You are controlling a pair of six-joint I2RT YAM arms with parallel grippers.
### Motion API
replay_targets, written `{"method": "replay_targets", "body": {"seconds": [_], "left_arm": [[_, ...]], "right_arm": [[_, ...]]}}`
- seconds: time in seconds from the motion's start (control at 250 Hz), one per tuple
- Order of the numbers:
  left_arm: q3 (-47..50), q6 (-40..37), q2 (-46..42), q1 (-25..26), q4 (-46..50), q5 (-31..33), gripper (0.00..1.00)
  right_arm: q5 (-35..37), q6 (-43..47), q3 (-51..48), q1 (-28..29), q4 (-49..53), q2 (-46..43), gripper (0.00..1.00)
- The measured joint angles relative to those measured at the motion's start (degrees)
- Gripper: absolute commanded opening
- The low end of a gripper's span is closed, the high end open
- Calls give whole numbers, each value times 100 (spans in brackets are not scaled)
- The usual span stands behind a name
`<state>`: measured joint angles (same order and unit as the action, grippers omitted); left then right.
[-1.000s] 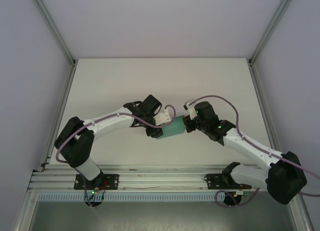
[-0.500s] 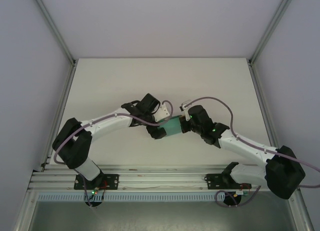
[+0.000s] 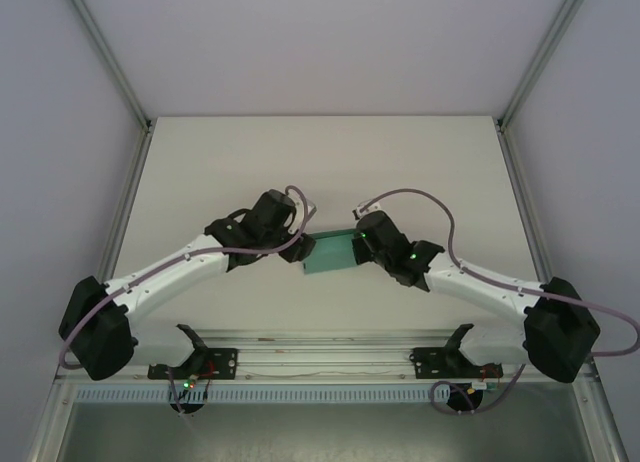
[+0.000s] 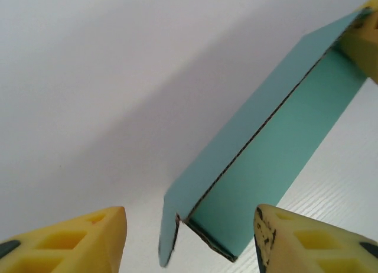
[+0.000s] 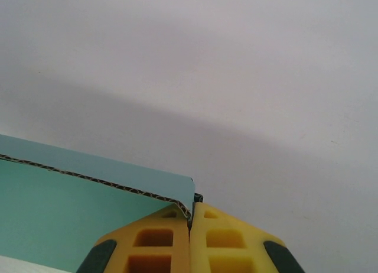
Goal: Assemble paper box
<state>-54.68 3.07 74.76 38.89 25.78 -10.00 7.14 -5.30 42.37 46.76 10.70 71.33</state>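
The paper box (image 3: 326, 256) is seen as teal card folded along at least 1 crease, so that 2 long panels meet at an angle; the ends are open and a small flap hangs loose at the end nearest the left gripper (image 4: 189, 214). The card is held by the right gripper alone, above the white table (image 3: 300, 162); whether its lower edge touches the table cannot be told.

The far corner of the card is pinched in the right gripper (image 5: 190, 211), whose yellow fingers (image 5: 227, 240) are pressed together with the corrugated edge caught between them. The left gripper is released: its fingers are spread wide, with the loose-flap end of the card lying in the gap and no contact visible on either side.

The task is judged to be partly done. A first fold has been formed, but no closed box is seen: the remaining panels must be squared up and the end flaps folded in and tucked. The open left gripper is judged to be placed for a fresh grasp on the near end.
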Motion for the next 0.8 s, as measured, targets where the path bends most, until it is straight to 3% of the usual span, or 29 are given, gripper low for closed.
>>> {"method": "replay_targets", "body": {"seconds": [0.072, 0.268, 0.492, 0.636, 0.7, 0.803], "left_arm": [[37, 166, 39, 0, 48, 4, 51], [157, 472, 44, 0, 105, 44, 23], [157, 610, 72, 0, 94, 72, 22], [149, 658, 208, 0, 94, 179, 12], [149, 651, 229, 0, 85, 234, 0], [133, 697, 232, 0, 79, 352, 0]], "right_arm": [[57, -101, 2, 24, 7, 11, 1], [105, -225, 4, 35, 9, 24, 1], [125, -249, 4, 90, 17, 24, 1], [136, -256, 4, 101, 24, 24, 1], [138, -260, 4, 109, 22, 24, 1], [144, -260, 4, 133, 24, 24, 1]]}}
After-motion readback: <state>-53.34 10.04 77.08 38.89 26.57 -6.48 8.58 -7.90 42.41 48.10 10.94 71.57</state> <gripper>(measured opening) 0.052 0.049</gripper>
